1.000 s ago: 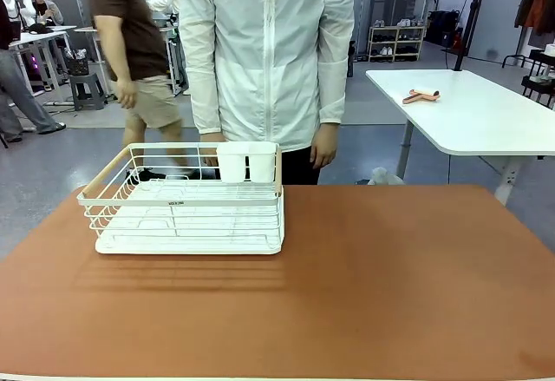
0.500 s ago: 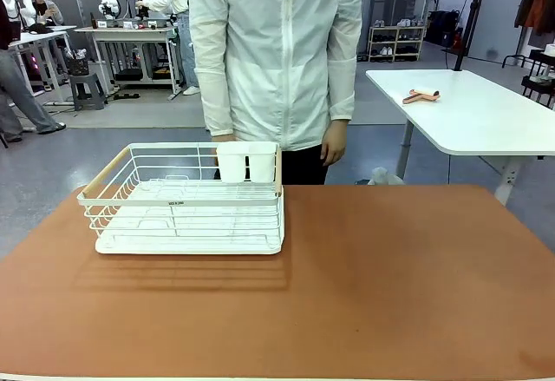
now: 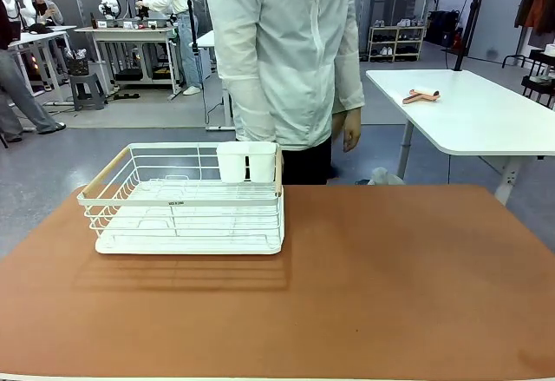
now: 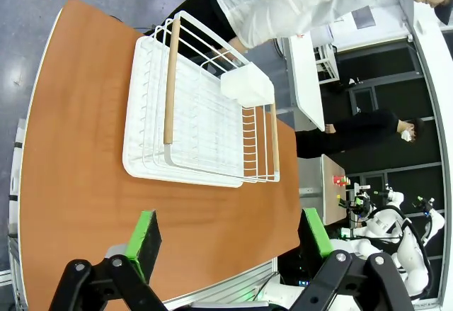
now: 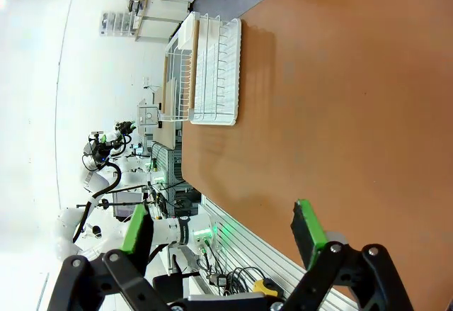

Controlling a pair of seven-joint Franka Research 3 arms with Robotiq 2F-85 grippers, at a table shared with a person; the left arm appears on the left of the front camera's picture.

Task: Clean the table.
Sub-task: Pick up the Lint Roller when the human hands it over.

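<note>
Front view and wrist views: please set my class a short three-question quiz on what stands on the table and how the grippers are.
1. True or false: in the front view, the rack stands on the left half of the table.
2. Pick one: the white holder sits at the rack's A) far right corner, B) near left corner, C) middle.
3. Fill in: the left gripper and the right gripper are both ____, with nothing between their pads.

Key: 1 true; 2 A; 3 open.
</note>
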